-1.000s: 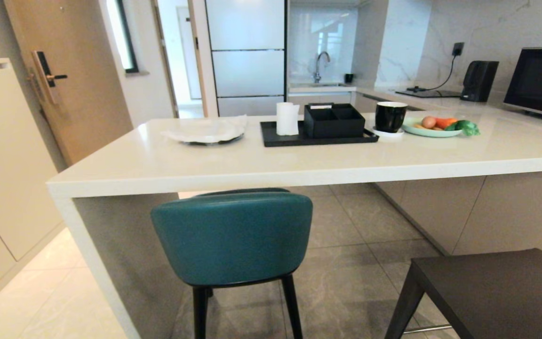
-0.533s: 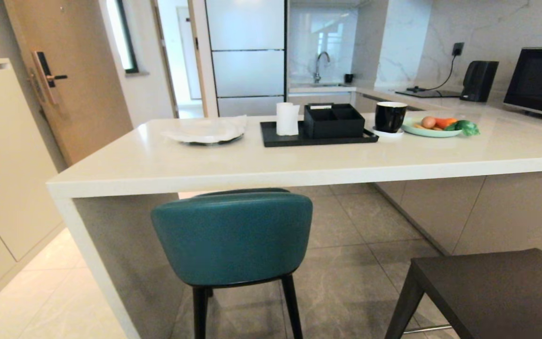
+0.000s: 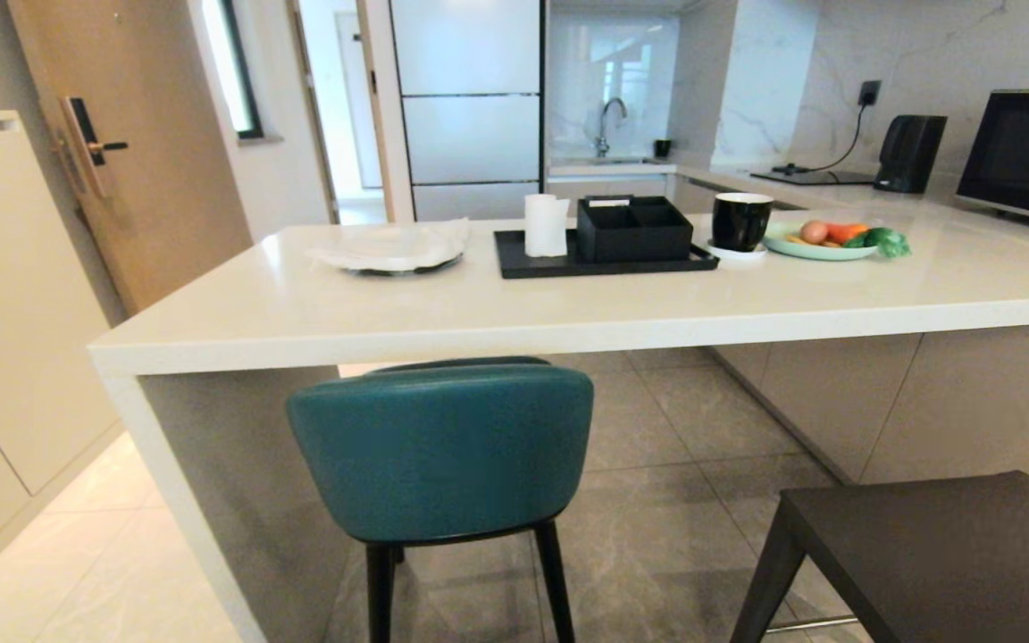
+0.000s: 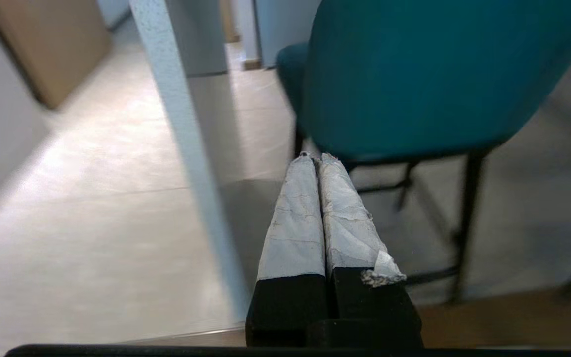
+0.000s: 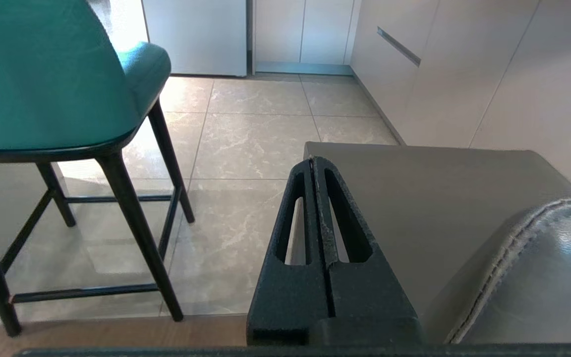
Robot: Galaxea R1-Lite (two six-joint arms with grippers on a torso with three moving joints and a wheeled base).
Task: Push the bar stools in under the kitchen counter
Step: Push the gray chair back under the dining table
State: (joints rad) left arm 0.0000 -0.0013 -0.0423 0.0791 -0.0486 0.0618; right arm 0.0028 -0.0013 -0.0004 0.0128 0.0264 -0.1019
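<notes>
The teal bar stool (image 3: 440,451) stands at the left end of the kitchen counter (image 3: 497,335), its padded back toward me and its seat partly under the slab. The dark grey stool (image 3: 925,545) stands at the lower right, well out from the counter. Neither arm shows in the head view. In the left wrist view my left gripper (image 4: 316,157) is shut and empty, low, pointing at the teal stool (image 4: 414,79) with a gap between. In the right wrist view my right gripper (image 5: 313,161) is shut and empty, just above the grey stool's seat (image 5: 434,198).
The counter's slab end panel (image 3: 211,500) stands just left of the teal stool. On the counter are a plate (image 3: 394,254), a black tray (image 3: 599,259) with a box, a black cup (image 3: 740,221) and a dish of vegetables (image 3: 827,241). Beige cabinets (image 3: 5,295) line the left.
</notes>
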